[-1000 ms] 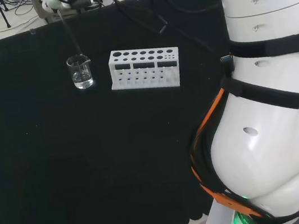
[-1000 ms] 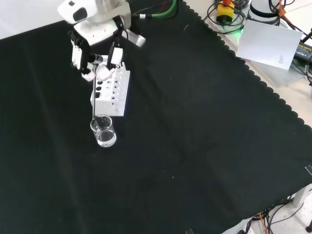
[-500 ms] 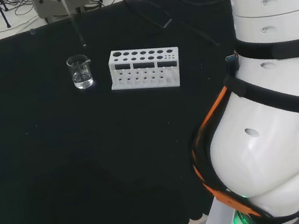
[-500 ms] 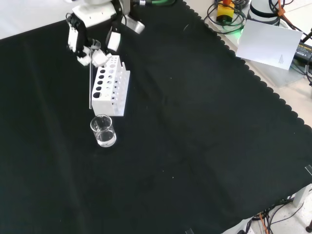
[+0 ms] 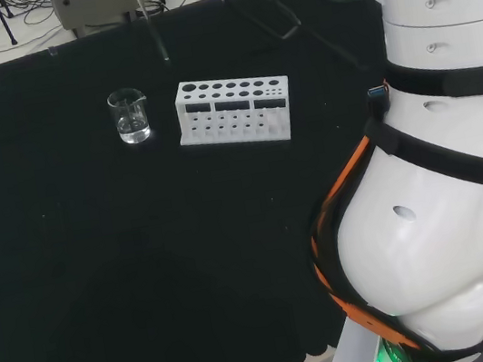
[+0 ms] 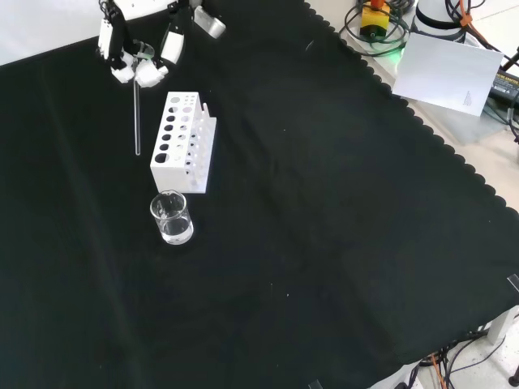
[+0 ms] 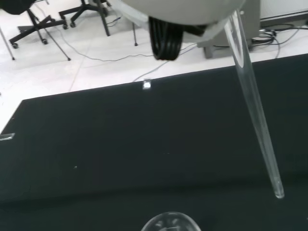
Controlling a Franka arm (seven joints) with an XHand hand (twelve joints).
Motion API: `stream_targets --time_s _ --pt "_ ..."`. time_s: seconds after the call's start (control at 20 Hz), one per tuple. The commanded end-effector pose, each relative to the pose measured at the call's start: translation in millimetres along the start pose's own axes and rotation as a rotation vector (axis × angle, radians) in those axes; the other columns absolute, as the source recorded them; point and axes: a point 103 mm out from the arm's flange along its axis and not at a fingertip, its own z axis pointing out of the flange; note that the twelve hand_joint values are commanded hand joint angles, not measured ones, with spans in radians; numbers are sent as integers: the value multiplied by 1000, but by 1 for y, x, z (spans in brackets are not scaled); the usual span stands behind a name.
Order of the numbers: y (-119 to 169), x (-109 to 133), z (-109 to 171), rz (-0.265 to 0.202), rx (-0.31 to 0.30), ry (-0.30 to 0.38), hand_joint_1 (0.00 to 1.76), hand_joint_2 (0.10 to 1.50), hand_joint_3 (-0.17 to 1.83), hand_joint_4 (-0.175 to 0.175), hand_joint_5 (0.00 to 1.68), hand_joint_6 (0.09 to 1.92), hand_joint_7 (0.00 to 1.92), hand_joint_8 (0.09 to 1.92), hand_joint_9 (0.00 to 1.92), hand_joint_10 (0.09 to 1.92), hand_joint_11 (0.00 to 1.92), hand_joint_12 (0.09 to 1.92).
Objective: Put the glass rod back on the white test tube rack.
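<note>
glass rod [image 6: 136, 117] upright in hand [image 6: 138, 61]

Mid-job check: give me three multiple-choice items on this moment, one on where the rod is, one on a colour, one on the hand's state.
1. Where is the glass rod?
A. Lying on the cloth
B. Hanging from the hand, off the cloth, beside the rack
C. Standing in the beaker

2. What colour is the test tube rack?
A. White
B. Red
C. Blue

3. What is the hand doing?
A. Open, holding nothing
B. Pressing flat on the rack
C. Shut on the rod's upper end

Answers:
1 B, the front view shows the rod hanging from the fingers, left of the rack.
2 A, the head view shows a white rack.
3 C, the fingers curl round the rod's top.
</note>
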Motion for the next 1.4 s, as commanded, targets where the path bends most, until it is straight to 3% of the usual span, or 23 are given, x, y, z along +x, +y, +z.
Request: stream_targets --time_s 0.05,0.6,1.4 --pt "-1 -19 -1 41 -4 3 1303 702 733 -175 1125 679 1118 1266 1647 909 1626 736" --pt "-5 -39 -14 85 -25 -9 1303 702 733 -175 1125 679 1118 1266 1648 908 1626 736" --pt "-22 -48 -20 65 -53 7 1303 702 734 -175 1126 677 1117 1267 1648 909 1626 736"
